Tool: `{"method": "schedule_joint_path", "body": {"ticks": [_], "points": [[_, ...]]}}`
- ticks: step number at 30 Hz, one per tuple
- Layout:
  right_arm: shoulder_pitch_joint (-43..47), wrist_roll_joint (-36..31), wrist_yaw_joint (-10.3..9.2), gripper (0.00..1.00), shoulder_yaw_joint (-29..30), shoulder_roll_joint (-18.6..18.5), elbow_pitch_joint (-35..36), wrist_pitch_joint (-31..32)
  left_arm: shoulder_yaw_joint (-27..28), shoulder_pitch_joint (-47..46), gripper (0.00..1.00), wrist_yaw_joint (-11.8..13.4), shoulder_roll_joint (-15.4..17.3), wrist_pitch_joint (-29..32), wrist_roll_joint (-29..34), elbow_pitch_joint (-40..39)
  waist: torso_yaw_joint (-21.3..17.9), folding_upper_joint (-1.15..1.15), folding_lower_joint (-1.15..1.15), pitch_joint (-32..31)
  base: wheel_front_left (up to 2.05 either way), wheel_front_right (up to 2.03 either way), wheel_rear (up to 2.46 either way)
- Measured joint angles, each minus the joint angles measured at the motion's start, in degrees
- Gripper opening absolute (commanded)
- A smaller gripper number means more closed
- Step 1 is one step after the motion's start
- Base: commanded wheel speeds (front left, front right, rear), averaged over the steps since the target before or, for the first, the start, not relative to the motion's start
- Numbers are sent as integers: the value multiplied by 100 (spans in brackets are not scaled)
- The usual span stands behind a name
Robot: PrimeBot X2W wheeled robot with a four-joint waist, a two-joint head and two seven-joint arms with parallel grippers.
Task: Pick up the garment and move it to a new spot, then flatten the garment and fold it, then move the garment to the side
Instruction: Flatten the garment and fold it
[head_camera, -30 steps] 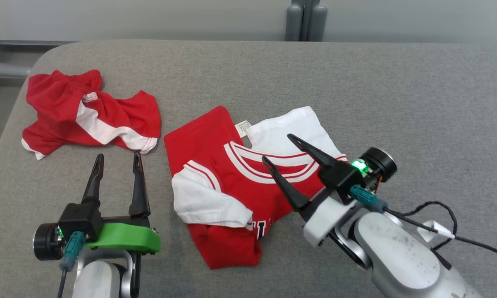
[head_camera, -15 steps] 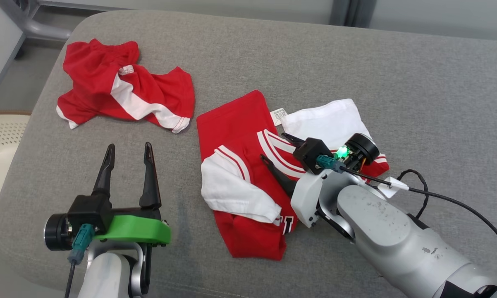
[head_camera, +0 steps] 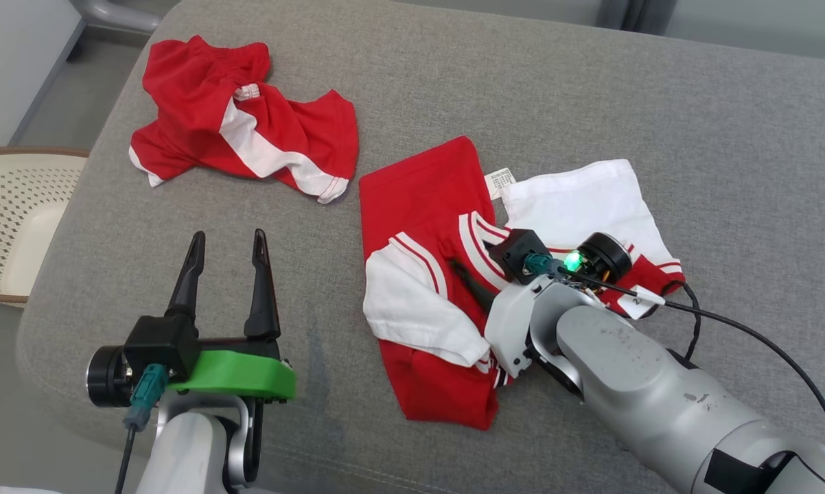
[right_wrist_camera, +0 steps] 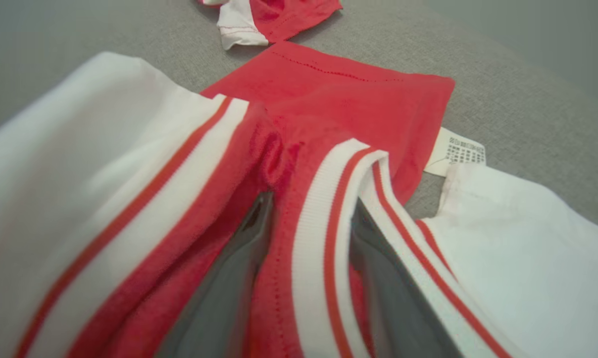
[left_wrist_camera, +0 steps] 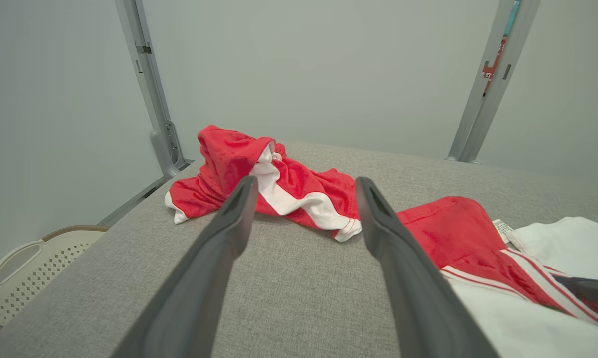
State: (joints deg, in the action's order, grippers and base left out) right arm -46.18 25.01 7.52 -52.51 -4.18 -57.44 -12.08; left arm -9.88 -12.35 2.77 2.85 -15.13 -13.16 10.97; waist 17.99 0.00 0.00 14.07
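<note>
The garment, a red jersey [head_camera: 419, 199] with white sleeves and a striped collar, lies crumpled mid-surface. My right gripper [head_camera: 478, 257] presses down into it at the collar. In the right wrist view the gripper [right_wrist_camera: 311, 204] is open, its jaws astride the striped collar band [right_wrist_camera: 324, 209], with a ridge of red and white cloth bunched between them. The white care label [right_wrist_camera: 455, 151] lies just beyond. My left gripper [head_camera: 227, 240] hovers open and holds nothing, left of the jersey over bare grey fabric. In the left wrist view, that gripper [left_wrist_camera: 304, 181] points towards the far edge.
A second red garment with a white stripe [head_camera: 241, 116] lies crumpled at the far left of the grey padded surface [head_camera: 522, 82]. A cream perforated basket [head_camera: 14, 213] stands on the floor off the left edge. A black cable [head_camera: 742, 329] trails from my right wrist.
The head camera has shifted, so the whole scene slid right and up. My right gripper has dropped from above the jersey into its collar area. The left gripper holds its pose.
</note>
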Motion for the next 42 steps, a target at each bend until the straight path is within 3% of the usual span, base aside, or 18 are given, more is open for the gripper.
{"method": "schedule_joint_path", "body": {"ticks": [7, 12, 20, 29, 31, 37, 42], "points": [[-74, 179, 1, 0, 188, -33, 32, -274, 234, 82, 100, -13, 0, 0, 88, 16, -195, 0, 0, -90, 0, 0, 0], [252, -178, 2, 0, 1092, -524, 1326, -292, 388, 159, 100, -83, -1, 0, 182, 20, -479, 0, 0, -179, 0, 0, 0], [1964, -901, 0, 0, 2524, -1180, 3241, -297, 455, 231, 100, -180, -2, 0, 271, 41, -1066, 0, 0, -325, 0, 0, 0], [3741, -1065, 0, 0, 3564, -1220, 4039, -297, 533, 243, 100, -235, -3, 0, 323, 58, -1543, 0, 0, -442, 0, 0, 0], [3984, -1084, 0, 100, 3738, -1112, 4058, -297, 535, 264, 100, -254, -4, 0, 324, 71, -1619, 0, 0, -450, 0, 0, 0], [4320, -1116, 0, 100, 4344, -900, 4355, -297, 582, 298, 100, -256, -4, 0, 353, 85, -1763, 0, 0, -469, 0, 0, 0], [4252, -1073, 1, 100, 4556, -1021, 4864, -297, 586, 298, 100, -258, -4, 0, 355, 88, -1834, 0, 0, -492, 0, 0, 0]]}}
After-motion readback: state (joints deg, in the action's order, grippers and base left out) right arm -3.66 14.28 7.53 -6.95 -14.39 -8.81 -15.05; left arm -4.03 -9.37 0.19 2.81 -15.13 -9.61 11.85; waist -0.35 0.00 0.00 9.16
